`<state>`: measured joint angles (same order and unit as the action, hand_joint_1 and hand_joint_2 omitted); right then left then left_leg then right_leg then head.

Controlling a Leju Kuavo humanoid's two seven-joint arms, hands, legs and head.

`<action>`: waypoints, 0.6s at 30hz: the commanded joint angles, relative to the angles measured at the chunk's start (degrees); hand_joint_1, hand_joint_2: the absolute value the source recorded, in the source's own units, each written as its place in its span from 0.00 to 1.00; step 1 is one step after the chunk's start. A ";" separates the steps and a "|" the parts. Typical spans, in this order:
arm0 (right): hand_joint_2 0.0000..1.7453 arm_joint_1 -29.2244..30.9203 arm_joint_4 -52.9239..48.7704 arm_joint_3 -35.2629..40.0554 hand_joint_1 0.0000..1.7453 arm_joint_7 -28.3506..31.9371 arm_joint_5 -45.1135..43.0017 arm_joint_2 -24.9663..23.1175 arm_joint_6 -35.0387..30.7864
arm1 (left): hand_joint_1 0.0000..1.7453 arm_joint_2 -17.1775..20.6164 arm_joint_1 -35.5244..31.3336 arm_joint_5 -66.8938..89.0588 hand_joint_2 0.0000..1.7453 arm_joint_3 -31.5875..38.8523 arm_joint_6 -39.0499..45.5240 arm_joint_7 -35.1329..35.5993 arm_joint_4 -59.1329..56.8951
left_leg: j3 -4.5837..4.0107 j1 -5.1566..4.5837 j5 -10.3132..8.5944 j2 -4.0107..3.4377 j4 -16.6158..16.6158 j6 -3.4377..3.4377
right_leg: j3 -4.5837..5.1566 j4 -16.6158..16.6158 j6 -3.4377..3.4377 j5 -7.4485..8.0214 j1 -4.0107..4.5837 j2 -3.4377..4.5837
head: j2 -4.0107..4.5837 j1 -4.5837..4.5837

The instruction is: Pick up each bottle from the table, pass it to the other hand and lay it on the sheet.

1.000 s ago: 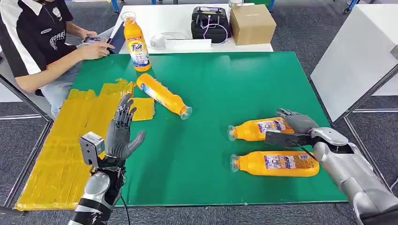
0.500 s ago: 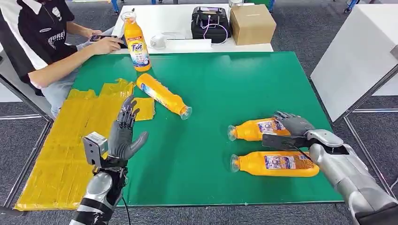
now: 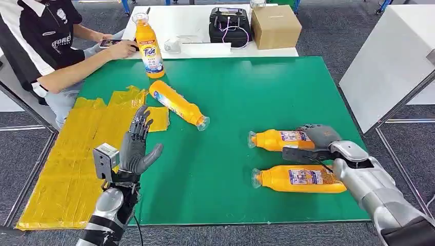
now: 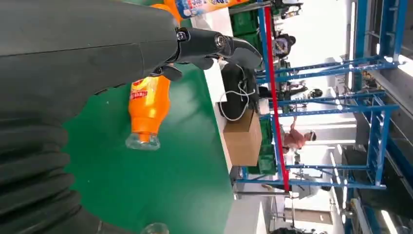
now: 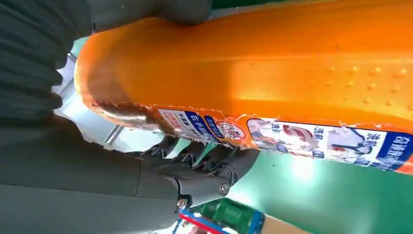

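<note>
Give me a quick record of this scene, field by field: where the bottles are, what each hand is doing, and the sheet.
surface: green table
sheet: yellow sheet along the table's left side
bottles: four orange ones
far lying bottle: right hand wraps its base
near lying bottle: free, beside the right forearm
middle lying bottle: base at the sheet's edge
upright bottle: far left edge
left hand: raised, fingers spread, holding nothing
bystander: person seated at left

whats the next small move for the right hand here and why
Probably lift. The right hand is wrapped around the base end of the farther lying bottle, which rests on the green table. The left hand waits open and raised by the yellow sheet, ready for the handover.
</note>
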<state>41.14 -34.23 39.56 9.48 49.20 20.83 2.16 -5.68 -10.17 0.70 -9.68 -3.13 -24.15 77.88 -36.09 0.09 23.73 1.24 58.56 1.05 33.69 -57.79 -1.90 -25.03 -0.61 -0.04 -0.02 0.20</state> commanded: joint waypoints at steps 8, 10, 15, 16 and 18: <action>1.00 3.14 5.00 4.64 0.88 -1.40 1.90 -2.61 -1.71 | 0.00 1.00 -1.05 -0.02 1.00 -0.67 0.17 0.57 -2.73 | 0.39 0.12 0.10 -0.27 -0.08 -0.08 | -0.41 0.23 0.08 -0.01 0.14 0.13 | 0.00 0.02; 1.00 3.34 5.42 4.47 0.88 -1.59 2.28 -3.37 -1.77 | 0.00 1.01 -0.76 -0.01 1.00 -0.40 0.19 0.61 -2.39 | 0.27 0.06 0.07 -0.21 -0.06 -0.06 | -0.26 0.13 0.06 -0.01 0.07 0.11 | 0.00 0.02; 1.00 2.03 0.38 1.37 1.00 -11.25 10.88 -8.24 -18.86 | 0.00 0.71 1.90 1.82 1.00 1.44 1.07 1.98 1.10 | 0.25 0.04 0.08 -0.33 -0.04 -0.06 | -0.19 0.09 0.06 0.01 0.05 0.24 | 0.00 0.02; 1.00 -1.08 -7.43 -3.13 1.00 -12.09 10.37 -9.31 -21.08 | 0.00 0.64 2.64 2.72 1.00 1.62 0.80 2.53 2.25 | 0.20 0.02 0.08 -0.38 -0.05 -0.06 | -0.12 0.06 0.05 0.03 0.04 0.31 | 0.00 0.02; 1.00 -7.06 -21.54 -9.00 1.00 -15.79 14.88 -10.69 -19.82 | 0.00 0.42 3.24 3.73 1.00 1.77 0.43 3.15 3.26 | 0.49 0.12 0.20 -0.79 -0.13 -0.14 | -0.36 0.21 0.13 0.04 0.15 0.64 | 0.00 0.02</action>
<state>41.77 -32.87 41.72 2.35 57.27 17.59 -8.50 -5.62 -9.38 1.51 -9.51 -2.38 -23.10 78.42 -36.08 0.09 23.72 1.22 58.56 1.04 33.66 -57.81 -1.90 -25.02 -0.57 -0.03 -0.02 0.22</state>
